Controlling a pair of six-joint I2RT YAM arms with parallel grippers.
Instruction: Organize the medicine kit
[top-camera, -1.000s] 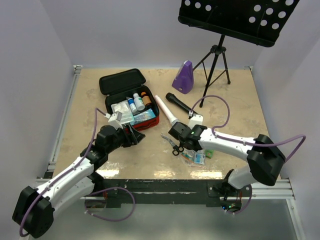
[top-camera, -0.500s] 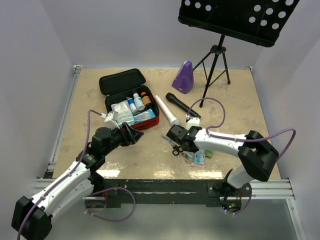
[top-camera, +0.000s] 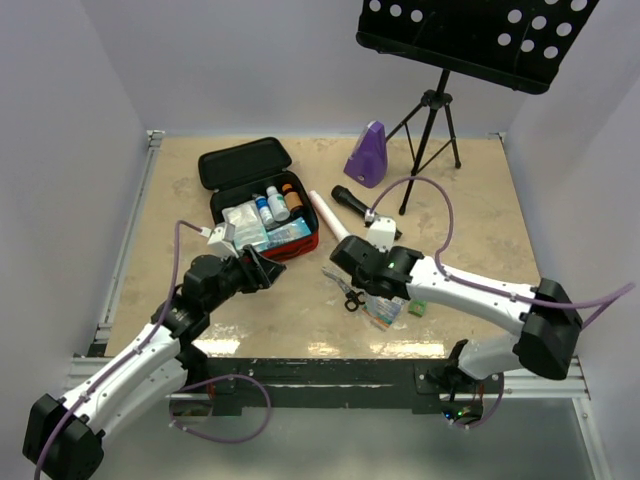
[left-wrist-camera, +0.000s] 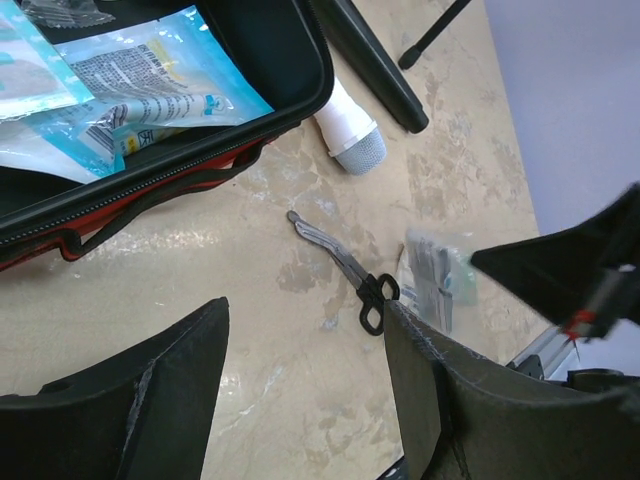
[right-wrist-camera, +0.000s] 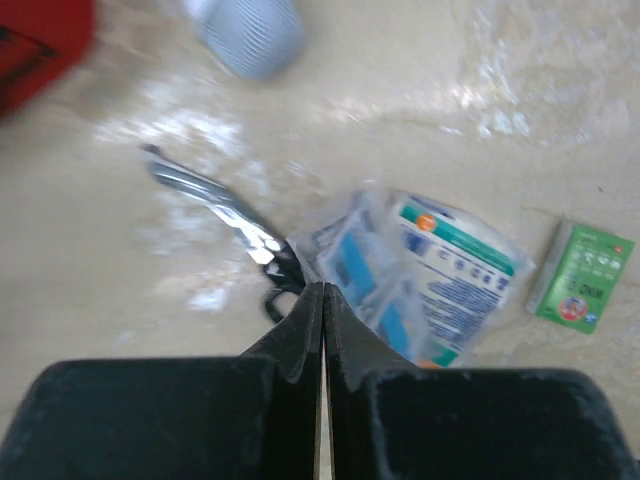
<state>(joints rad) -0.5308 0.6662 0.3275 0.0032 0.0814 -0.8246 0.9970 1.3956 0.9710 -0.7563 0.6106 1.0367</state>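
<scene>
Left pincer (top-camera: 268, 268) hangs low over the tabletop (top-camera: 470, 200) with its jaws wide apart and nothing between them; the left wrist view (left-wrist-camera: 305, 312) shows the scissors lying on the tabletop beyond the gap. The medicine kit (top-camera: 245, 163) lies just above and slightly right of it in the overhead frame, near but not touching. The kit lies open, with its black-lined lid laid back toward the upper left and its red-walled tray nearest the pincer. In the left wrist view the kit (left-wrist-camera: 310, 70) fills the upper left, with blue-and-white packets (left-wrist-camera: 150, 70) lying flat inside. The overhead view also shows small bottles (top-camera: 278, 203) in the tray.

To the right of the kit, a white tube with a grey tip (top-camera: 328, 218) lies on the tabletop, just off the kit's right corner. Below it lie the scissors (top-camera: 345, 290), handles toward the bottom of the frame.

Right pincer (top-camera: 360, 285) sits at centre frame, right of the kit and apart from it. Its jaws are pressed fully together (right-wrist-camera: 322, 295), and nothing can be seen caught between them. In the right wrist view, their tip sits over the spot where the scissors' (right-wrist-camera: 215, 205) handles meet the edge of a clear packet (right-wrist-camera: 420, 275). Whether they touch either one cannot be told. The kit (right-wrist-camera: 40, 40) shows only as a red corner at the upper left of that view. A small green box (right-wrist-camera: 580, 280) lies just right of the packet.
</scene>
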